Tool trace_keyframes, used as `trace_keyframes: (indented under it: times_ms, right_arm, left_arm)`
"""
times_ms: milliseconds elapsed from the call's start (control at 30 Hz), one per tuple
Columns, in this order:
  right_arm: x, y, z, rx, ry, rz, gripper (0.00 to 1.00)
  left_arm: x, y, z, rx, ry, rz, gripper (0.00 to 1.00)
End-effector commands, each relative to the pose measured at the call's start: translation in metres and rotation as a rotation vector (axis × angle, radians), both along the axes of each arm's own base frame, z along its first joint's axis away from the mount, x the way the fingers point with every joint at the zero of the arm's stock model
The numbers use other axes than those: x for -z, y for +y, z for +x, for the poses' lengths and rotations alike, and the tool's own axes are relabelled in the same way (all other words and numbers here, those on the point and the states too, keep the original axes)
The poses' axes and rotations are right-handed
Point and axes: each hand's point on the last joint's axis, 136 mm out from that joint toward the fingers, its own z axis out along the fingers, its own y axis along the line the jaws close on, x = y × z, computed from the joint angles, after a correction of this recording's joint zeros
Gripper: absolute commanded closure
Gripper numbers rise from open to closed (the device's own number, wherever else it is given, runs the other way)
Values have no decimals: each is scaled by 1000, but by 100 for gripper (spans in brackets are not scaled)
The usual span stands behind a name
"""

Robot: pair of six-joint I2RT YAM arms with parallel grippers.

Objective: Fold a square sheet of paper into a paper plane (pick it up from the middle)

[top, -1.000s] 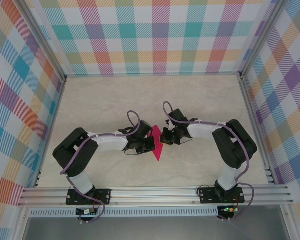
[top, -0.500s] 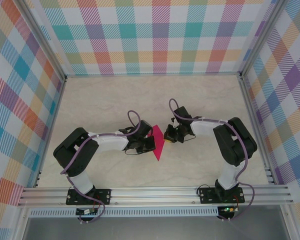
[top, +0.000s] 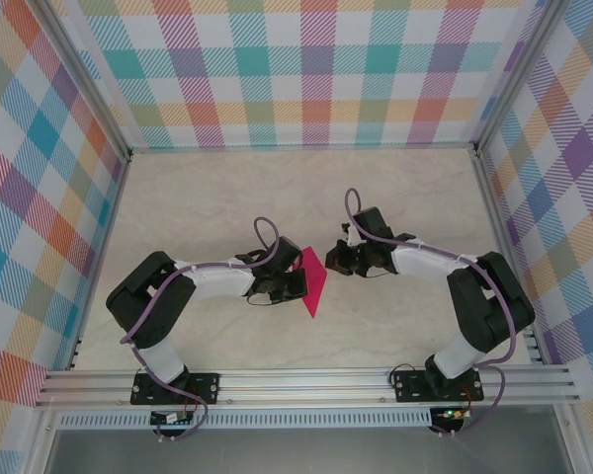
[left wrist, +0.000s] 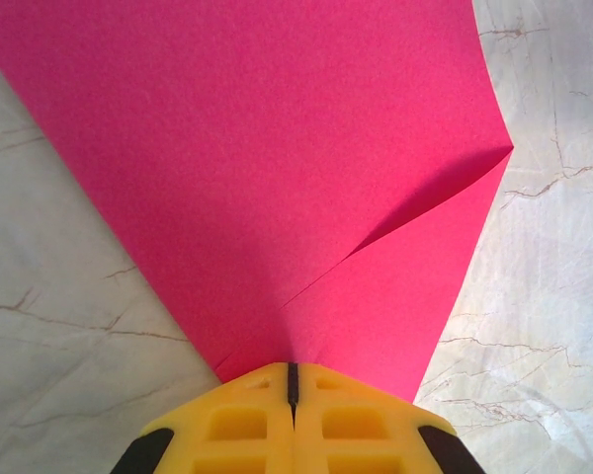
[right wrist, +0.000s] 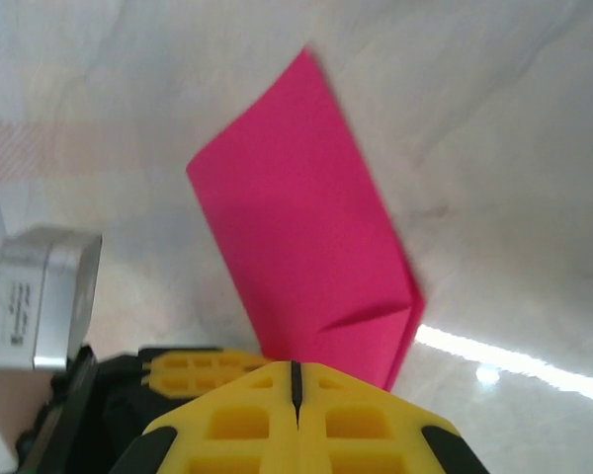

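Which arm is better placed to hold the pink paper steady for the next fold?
Left, probably. The left gripper is shut on the pink paper, pinching its near tip. The right gripper is shut beside the sheet's edge, apparently gripping nothing.

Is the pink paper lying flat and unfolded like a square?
No, the pink paper is folded over, with a layered flap showing.

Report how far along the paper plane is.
Done: the square sheet of paper carries at least one fold, with a crease running to its right corner in the left wrist view. In hand: the left gripper is shut on its near end, while the right gripper is shut on nothing, apart from the sheet. Left: no pointed nose or wings yet, so most folds remain.
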Motion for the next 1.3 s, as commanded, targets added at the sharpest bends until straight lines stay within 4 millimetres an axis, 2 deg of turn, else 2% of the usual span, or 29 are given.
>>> trace_keyframes:
  times_ms: [0,267,467,567,700,900,1067,1267]
  right_arm:
    - [16,13,-26,-99,63,21,96]
    - [37,21,-28,-118,124,16,96]
    - [54,14,-26,-73,160,-36,97]
    - [61,10,-26,-43,186,-66,97]
    - [67,7,-26,-2,220,-85,97]
    - [71,2,-25,48,243,-109,97]
    - [70,1,-25,58,244,-111,97]
    - [71,0,-26,57,249,-119,97]
  left_arm:
    - [21,19,-9,3,27,119,99]
    - [7,11,-3,13,-12,78,99]
    - [-29,-6,4,20,-95,-62,96]
    - [-43,-10,-1,12,-117,-126,93]
    - [-46,-16,-14,8,-109,-191,90]
    - [-29,-35,-37,43,-66,-184,91]
    - [-2,-30,-42,17,-25,-120,93]
    - [11,-23,-46,9,-4,-74,94]
